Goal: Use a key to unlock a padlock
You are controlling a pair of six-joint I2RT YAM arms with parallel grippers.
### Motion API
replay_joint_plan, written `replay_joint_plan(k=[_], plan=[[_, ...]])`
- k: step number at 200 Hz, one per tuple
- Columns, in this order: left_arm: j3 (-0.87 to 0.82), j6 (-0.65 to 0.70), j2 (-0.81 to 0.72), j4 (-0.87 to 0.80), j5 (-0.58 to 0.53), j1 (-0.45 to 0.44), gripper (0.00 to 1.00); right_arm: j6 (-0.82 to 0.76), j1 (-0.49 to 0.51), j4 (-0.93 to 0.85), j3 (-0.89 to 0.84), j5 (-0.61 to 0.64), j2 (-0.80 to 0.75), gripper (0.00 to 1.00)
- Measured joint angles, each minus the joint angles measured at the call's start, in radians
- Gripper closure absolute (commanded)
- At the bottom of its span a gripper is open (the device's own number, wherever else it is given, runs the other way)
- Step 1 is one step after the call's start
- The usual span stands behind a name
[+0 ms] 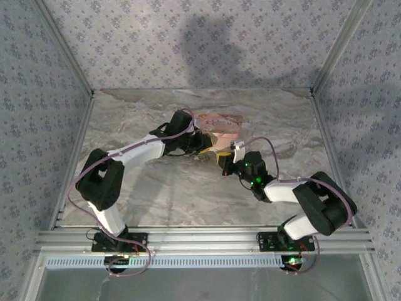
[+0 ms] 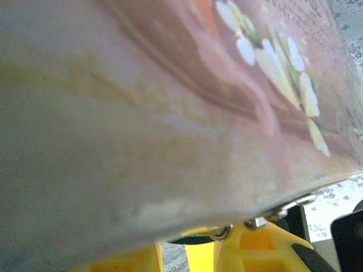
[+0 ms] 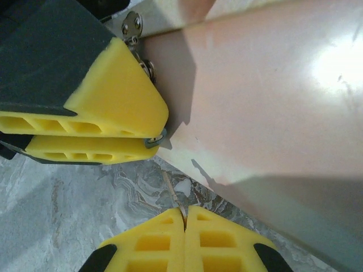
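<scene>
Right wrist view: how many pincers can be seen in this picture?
2. The right pincer is at the bottom edge, with its yellow fingers pressed together. The left pincer comes in from the upper left, with its tips beside the pink box.

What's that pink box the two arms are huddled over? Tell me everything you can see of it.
The pink box sits on the table between the arms, standing flat and upright. One face carries a blurred print with white petal shapes; another is plain pale pink, smooth and glossy. Small silvery metal parts hang along one edge, where the yellow fingers of the left gripper rest against it and seem to pinch one.
</scene>
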Motion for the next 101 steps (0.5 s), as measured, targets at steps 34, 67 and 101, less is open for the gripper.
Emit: replay_joint_plan(k=[34,67,101], plan=[[0.0,-0.007,0.0,0.011,0.0,0.0,0.85,0.004,-0.006,0.027,0.017,-0.016,0.025,1.0],[0.0,-0.008,0.0,0.018,0.003,0.0,0.85,0.019,-0.016,0.056,0.024,-0.036,0.047,1.0],[0.0,-0.008,0.0,0.019,0.003,0.0,0.85,0.031,-0.019,0.076,0.028,-0.047,0.058,1.0]])
